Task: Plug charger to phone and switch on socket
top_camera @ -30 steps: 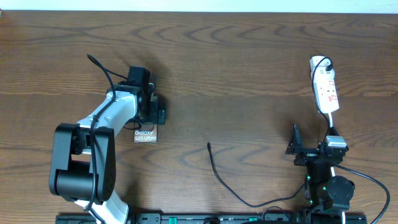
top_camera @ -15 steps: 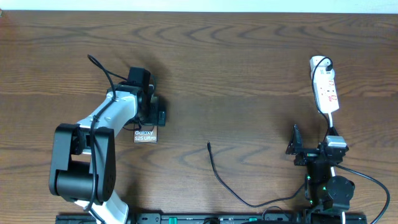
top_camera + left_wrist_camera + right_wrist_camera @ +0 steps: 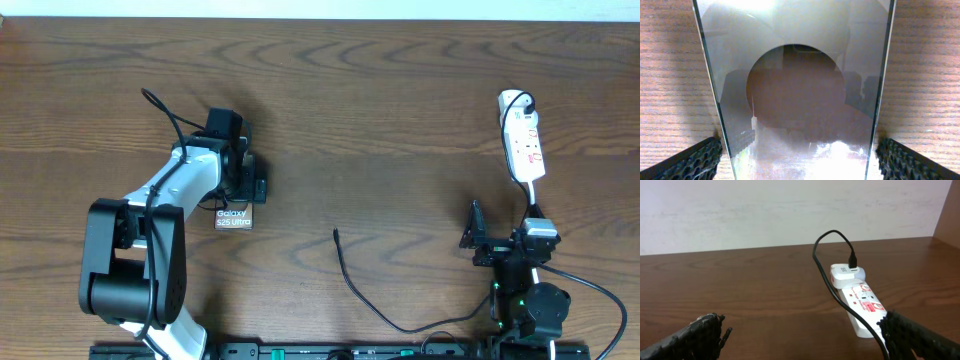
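I am straddling the phone across its width with my open left gripper. My right gripper is hanging spread, empty, near the socket. Next move: fetching the charger tip lying between them.

My left tool straddles the phone, arm outstretched — my right tool, arm folded, gapes wide.

table: dark brown wood grain | wall: pale, behind table's far edge
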You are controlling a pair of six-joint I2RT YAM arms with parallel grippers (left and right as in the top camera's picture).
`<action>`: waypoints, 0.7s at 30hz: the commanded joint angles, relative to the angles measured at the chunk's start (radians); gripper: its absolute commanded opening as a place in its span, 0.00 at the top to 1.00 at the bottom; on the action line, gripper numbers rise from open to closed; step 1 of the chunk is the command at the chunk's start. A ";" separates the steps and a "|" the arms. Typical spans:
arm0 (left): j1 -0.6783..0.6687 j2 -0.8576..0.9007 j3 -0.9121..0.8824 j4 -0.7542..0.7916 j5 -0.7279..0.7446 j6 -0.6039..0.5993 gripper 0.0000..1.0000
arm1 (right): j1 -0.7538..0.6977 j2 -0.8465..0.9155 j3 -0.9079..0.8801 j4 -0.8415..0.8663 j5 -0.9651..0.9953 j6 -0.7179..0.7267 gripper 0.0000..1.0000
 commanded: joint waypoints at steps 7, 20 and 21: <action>-0.005 0.059 -0.058 -0.024 -0.018 0.010 0.00 | 0.008 -0.005 -0.002 -0.004 0.008 0.010 0.01; -0.005 0.059 -0.058 -0.024 -0.018 0.014 0.07 | 0.008 -0.005 -0.002 -0.004 0.008 0.010 0.01; -0.005 0.059 -0.058 -0.024 -0.018 0.014 0.07 | 0.008 -0.005 -0.002 -0.004 0.008 0.010 0.01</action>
